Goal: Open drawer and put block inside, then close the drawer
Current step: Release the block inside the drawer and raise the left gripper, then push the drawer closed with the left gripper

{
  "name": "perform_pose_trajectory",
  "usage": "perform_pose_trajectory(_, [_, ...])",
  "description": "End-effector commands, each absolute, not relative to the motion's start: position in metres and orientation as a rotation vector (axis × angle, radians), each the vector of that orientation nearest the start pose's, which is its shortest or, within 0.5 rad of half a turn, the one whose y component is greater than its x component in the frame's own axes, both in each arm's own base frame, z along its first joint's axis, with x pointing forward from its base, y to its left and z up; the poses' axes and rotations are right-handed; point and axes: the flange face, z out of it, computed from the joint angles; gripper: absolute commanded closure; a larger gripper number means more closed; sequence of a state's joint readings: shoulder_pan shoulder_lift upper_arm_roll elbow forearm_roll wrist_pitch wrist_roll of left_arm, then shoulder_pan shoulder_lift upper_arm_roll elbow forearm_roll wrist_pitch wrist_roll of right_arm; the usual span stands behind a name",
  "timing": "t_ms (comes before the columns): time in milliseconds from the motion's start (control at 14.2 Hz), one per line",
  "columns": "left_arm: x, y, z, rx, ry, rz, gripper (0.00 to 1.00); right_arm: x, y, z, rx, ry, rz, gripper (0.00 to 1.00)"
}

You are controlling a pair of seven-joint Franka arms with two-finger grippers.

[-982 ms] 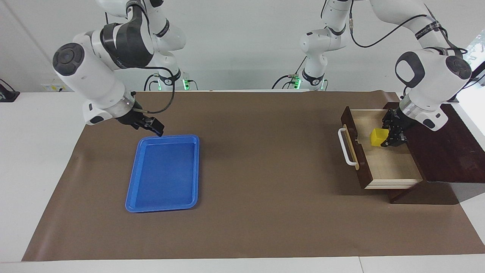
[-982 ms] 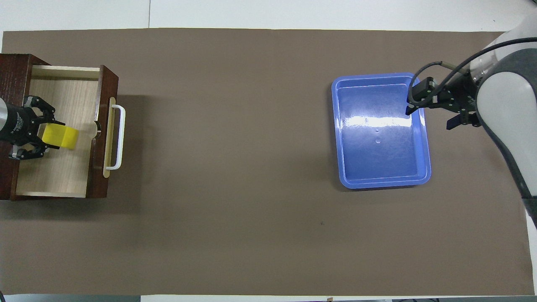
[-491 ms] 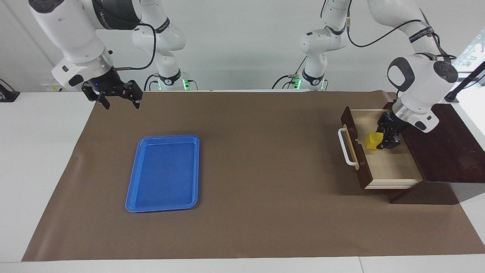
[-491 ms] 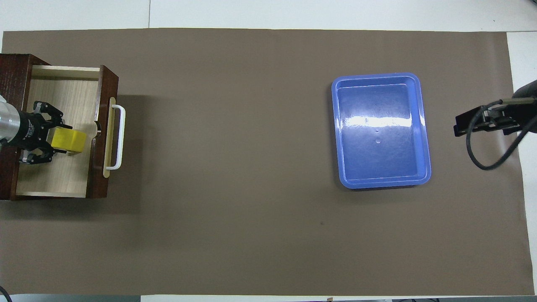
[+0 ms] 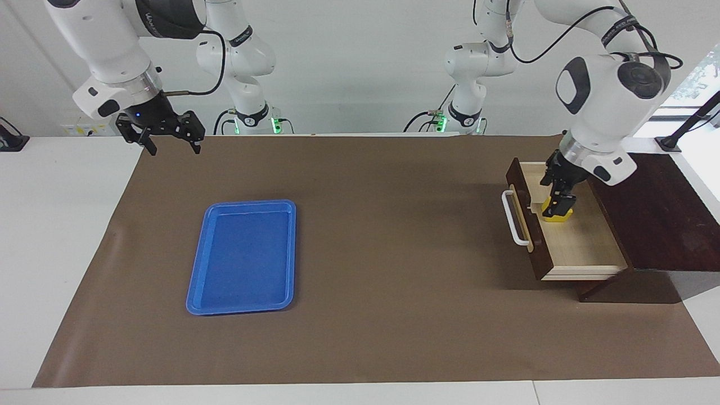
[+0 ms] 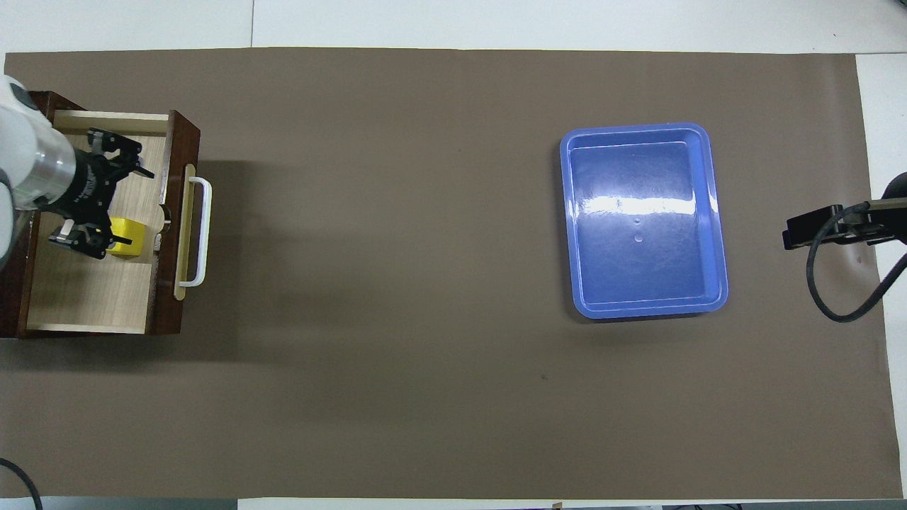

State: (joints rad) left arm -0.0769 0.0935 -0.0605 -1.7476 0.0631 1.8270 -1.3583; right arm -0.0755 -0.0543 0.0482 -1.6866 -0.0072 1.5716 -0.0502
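A brown mat [image 5: 360,315] covers the white table, and at the left arm's end of it stands the dark wooden box [image 5: 652,219] with its drawer [image 5: 579,247] pulled out toward the middle of the mat, white bar handle [image 5: 513,218] leading. Toward the right arm's end lies a flat blue tray [image 5: 242,256], with nothing in it.

The left gripper [image 5: 557,197] hangs over the open drawer, jaws apart, one finger over the yellow block [image 6: 127,237]. The block sits on the pale drawer floor close to the front panel, about midway along it. The right gripper [image 5: 167,138] waits high over the mat's edge at the right arm's end, jaws apart and holding nothing.

The step in hand looks like letting go and clearing out. To do it well, the left gripper should rise straight up so no finger drags the block, get clear of the drawer walls, then go to the handle or front panel and push squarely inward, so the drawer does not jam in the box.

A second ago the left gripper held the block clamped above the drawer floor; the jaws have since opened and the block has gone down. The right gripper has lifted away from the tray's rim to the mat's edge.
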Motion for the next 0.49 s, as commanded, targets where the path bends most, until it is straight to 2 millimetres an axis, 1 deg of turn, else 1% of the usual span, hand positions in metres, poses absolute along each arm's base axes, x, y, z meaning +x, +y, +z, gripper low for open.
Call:
perform_pose_trajectory(0, [0.587, -0.097, 0.483, -2.462, -1.697, -0.099, 0.0, 0.535, -0.02, 0.586, -3.164, -0.019, 0.109, 0.0])
perform_pose_trajectory(70, [0.583, -0.103, 0.469, -2.433, -1.691, -0.129, 0.0, 0.536, -0.021, 0.583, -3.164, -0.019, 0.101, 0.0])
perform_pose_trajectory(140, [0.577, -0.103, 0.45, -2.413, -1.69, -0.146, 0.0, 0.537, -0.021, 0.582, -3.165, -0.022, 0.097, 0.0])
perform_pose_trajectory(211, [0.573, -0.098, 0.439, -2.414, -1.689, -0.162, 0.0, 0.538, -0.023, 0.58, -3.166, -0.022, 0.106, 0.0])
perform_pose_trajectory(281, [0.572, -0.09, 0.435, -2.419, -1.709, -0.18, 0.0, 0.539, -0.023, 0.582, -3.166, -0.024, 0.107, 0.0])
perform_pose_trajectory(351, [0.573, -0.077, 0.434, -2.411, -1.739, -0.192, 0.0, 0.541, -0.026, 0.582, -3.165, -0.017, 0.109, 0.0])
perform_pose_trajectory(421, [0.576, -0.072, 0.435, -2.409, -1.747, -0.199, 0.0, 0.541, -0.028, 0.584, -3.164, -0.014, 0.114, 0.0])
